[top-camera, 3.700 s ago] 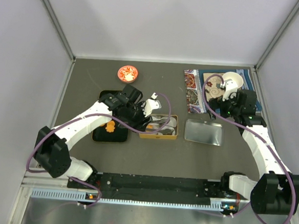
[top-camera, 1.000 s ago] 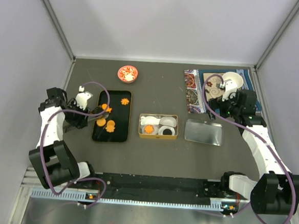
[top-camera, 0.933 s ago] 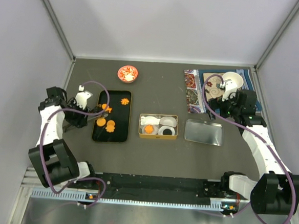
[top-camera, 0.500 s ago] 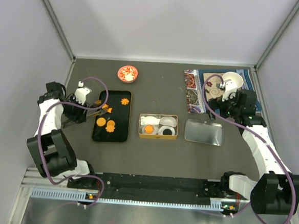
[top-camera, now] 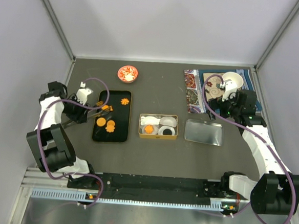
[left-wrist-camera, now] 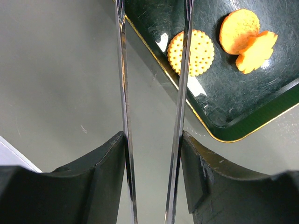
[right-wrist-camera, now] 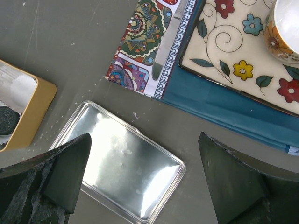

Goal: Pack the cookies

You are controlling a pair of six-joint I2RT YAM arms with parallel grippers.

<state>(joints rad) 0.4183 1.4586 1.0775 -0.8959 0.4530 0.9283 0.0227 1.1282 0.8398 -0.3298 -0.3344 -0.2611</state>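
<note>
1. Nearest the arm bases, a gold tin [top-camera: 158, 136] sits on the worktop [top-camera: 156, 87]. It holds white paper cups [top-camera: 166, 122] and one orange cookie [top-camera: 149, 128]. A silver lid [top-camera: 203, 132] lies just beside it on the right.
2. Left of the tin, a black tray [top-camera: 114, 136] carries the other cookies [top-camera: 110, 124]: a round one touching a flower-shaped one, a dotted cookie [left-wrist-camera: 191, 52] near them, and a flower cookie [top-camera: 124, 101] well apart at the tray's far end.
3. The left fingers [left-wrist-camera: 98, 177] pinch a pair of tweezers [left-wrist-camera: 122, 93] whose blades stand apart. One blade crosses the dotted cookie in the wrist view, and the tips are out of that view.
4. The right fingers [right-wrist-camera: 51, 177] are spread wide and hold nothing, hanging above the lid and a patterned placemat [right-wrist-camera: 145, 32].
5. Farther back sit a floral plate [right-wrist-camera: 224, 56], a white bowl [top-camera: 233, 81] and a small red bowl [top-camera: 127, 73].
</note>
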